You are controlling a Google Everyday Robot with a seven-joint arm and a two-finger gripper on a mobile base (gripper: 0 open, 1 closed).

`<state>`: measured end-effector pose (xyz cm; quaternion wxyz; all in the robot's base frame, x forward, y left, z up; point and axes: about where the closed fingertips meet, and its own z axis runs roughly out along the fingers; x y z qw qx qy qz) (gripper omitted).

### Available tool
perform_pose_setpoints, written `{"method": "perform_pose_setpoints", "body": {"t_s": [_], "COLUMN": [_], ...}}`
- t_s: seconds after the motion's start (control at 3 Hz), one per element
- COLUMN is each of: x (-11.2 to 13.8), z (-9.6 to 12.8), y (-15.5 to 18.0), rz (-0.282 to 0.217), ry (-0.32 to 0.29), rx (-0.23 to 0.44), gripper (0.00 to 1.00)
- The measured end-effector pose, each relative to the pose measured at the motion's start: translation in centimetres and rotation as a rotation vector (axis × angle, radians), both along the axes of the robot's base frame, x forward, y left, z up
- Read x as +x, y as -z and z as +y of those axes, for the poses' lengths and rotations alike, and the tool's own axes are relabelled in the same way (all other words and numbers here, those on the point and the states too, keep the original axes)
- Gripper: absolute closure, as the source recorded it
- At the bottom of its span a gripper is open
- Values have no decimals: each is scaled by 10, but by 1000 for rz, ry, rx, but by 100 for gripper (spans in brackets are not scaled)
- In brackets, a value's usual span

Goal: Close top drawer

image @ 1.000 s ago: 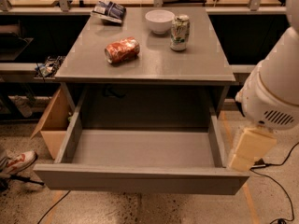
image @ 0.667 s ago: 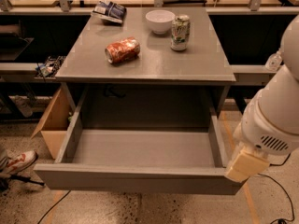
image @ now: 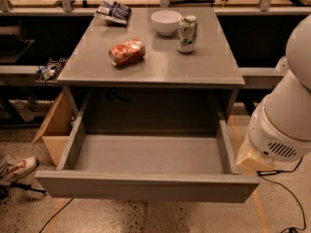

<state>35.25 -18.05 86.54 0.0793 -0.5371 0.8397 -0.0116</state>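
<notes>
The top drawer (image: 146, 155) is a wide grey box pulled far out of the grey cabinet (image: 160, 64), and its bottom is bare. Its flat, handle-less front (image: 146, 188) faces me at the lower edge of the view. My white arm (image: 282, 125) hangs at the right, with a beige end piece (image: 250, 160) just beside the drawer's right front corner. The gripper itself is this beige end piece.
On the cabinet top stand a white bowl (image: 166, 22) and a green-white can (image: 187, 33), and a crushed red can (image: 127, 52) and a dark packet (image: 112, 9) lie there. A cardboard box (image: 56, 125) sits on the floor at the left, a shoe (image: 17, 169) is at the far left, and cables (image: 286, 198) run at the right.
My arm has come lower at the right, and its beige end has sunk toward the drawer's right front corner. The drawer has not moved.
</notes>
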Motion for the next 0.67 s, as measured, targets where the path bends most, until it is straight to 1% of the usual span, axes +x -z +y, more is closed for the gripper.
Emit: {"method": "perform_pose_setpoints", "body": {"t_s": [0.33,0.67], "x": [4,11], "z": [-6,-14], "y": [38,91], "rz": [48,112], "ry": [56,138], "rx": [14,37], "gripper": [100,100]}}
